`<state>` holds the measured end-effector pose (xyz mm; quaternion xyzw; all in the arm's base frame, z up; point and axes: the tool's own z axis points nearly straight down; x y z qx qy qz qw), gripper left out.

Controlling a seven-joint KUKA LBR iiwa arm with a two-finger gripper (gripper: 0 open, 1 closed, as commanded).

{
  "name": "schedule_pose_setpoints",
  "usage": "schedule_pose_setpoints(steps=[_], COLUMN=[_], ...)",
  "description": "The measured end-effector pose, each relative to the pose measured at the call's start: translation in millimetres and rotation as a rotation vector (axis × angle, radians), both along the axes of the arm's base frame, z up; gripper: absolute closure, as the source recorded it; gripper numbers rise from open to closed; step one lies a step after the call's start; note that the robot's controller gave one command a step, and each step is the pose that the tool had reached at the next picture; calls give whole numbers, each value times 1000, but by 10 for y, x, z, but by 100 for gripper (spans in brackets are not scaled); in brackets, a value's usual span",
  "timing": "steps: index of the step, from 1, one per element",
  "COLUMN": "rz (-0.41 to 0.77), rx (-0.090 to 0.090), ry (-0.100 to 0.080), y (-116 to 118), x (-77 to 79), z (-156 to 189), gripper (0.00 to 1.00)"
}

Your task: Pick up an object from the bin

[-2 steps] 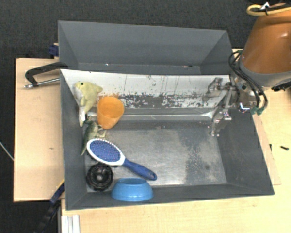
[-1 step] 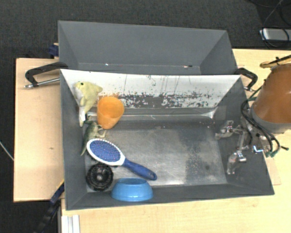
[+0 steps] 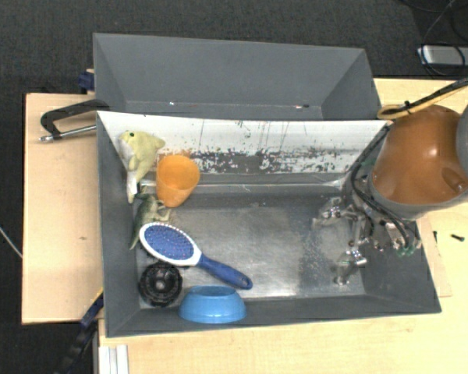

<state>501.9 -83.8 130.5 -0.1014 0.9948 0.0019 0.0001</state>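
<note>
Bright, even overhead light; glare whitens the back wall of the bin (image 3: 242, 133), its floor faintly shiny.

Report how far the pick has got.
Done: nothing. The brush, bowl and cup all lie at the left of the bin. In hand: the gripper is at the right, its fingers open over bare floor and holding nothing. Left: reach a thing, close, lift.

Cup (image 3: 176, 179), brush (image 3: 170, 245), bowl (image 3: 212, 305) along the bin's (image 3: 273, 232) left — arm (image 3: 417, 162) at right.
</note>
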Motion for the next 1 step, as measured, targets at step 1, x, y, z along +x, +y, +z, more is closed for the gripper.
schedule_pose_setpoints(steps=[1], rz=[252], rx=[-1], ry=[0], y=[686], x=[-48], z=[-159], gripper=[0])
